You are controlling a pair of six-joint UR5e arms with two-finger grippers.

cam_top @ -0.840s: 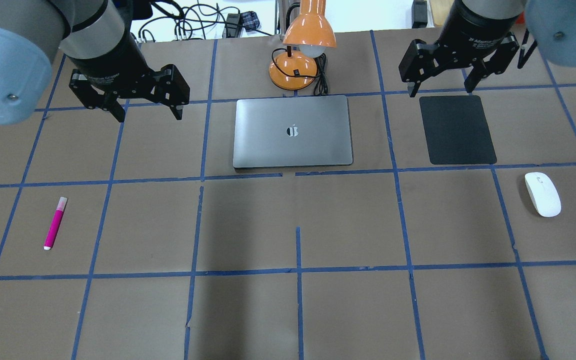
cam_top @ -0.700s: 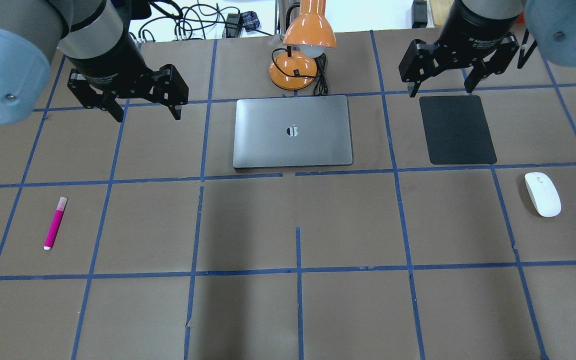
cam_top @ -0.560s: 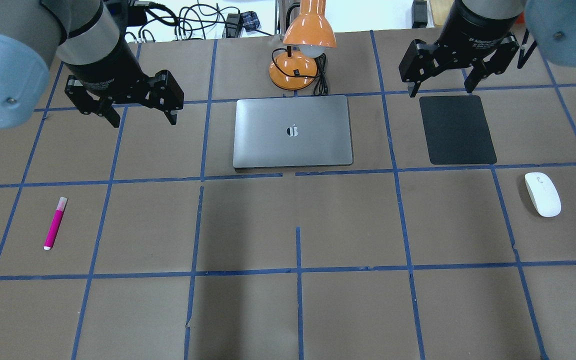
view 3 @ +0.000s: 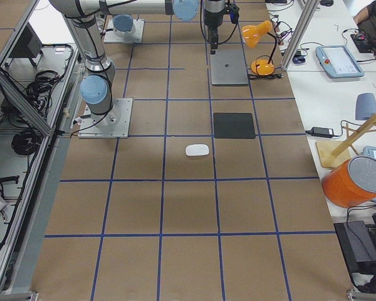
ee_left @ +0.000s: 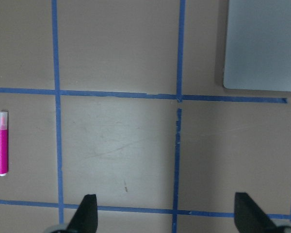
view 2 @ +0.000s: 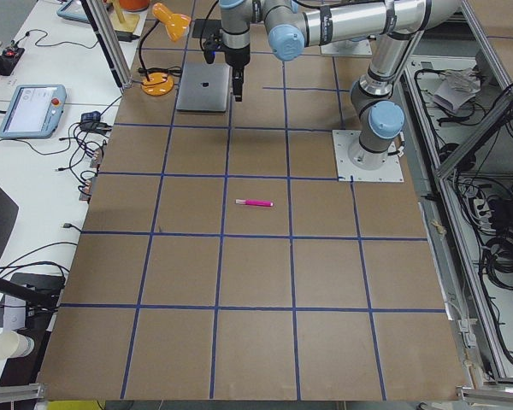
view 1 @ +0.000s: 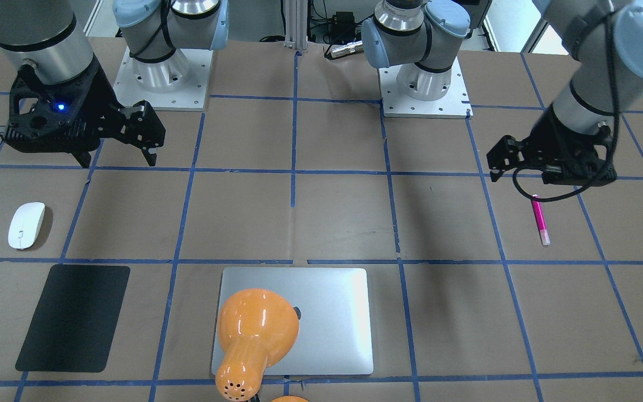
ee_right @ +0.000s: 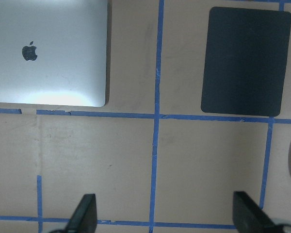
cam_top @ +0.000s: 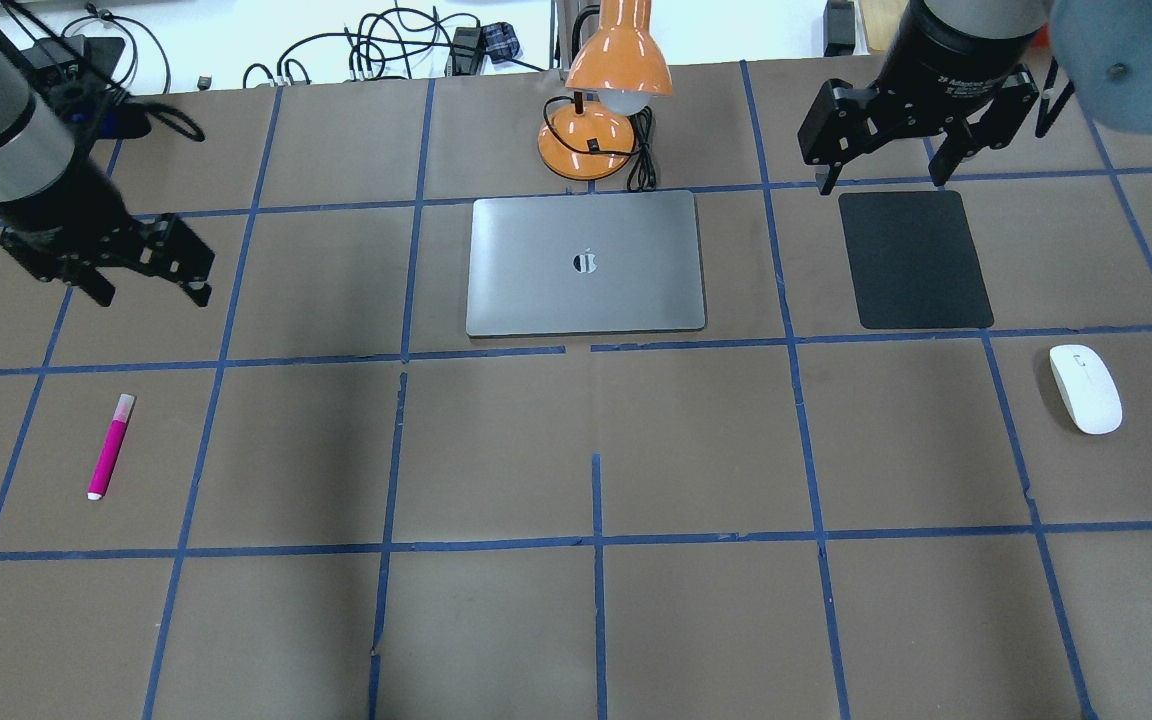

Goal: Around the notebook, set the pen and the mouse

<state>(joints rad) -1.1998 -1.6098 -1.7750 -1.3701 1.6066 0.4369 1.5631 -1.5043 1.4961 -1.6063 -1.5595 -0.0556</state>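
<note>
The magenta pen lies on the brown table at the near left, pale cap toward the far side. It also shows at the left edge of the left wrist view as the pen. My left gripper hovers open and empty beyond it, a little to the right. The silver-grey notebook lies shut at the far centre. The white mouse rests at the right. My right gripper hangs open and empty at the far edge of the black pad, well away from the mouse.
An orange desk lamp stands just behind the notebook, its cord trailing beside the base. A thin black pad lies flat to the right of the notebook, with the mouse nearer and further right. Cables crowd the far table edge.
My left arm has swung to the left and nearer, ending closer to the pen, its gripper still open. The right arm, pen, mouse and notebook have not moved.
</note>
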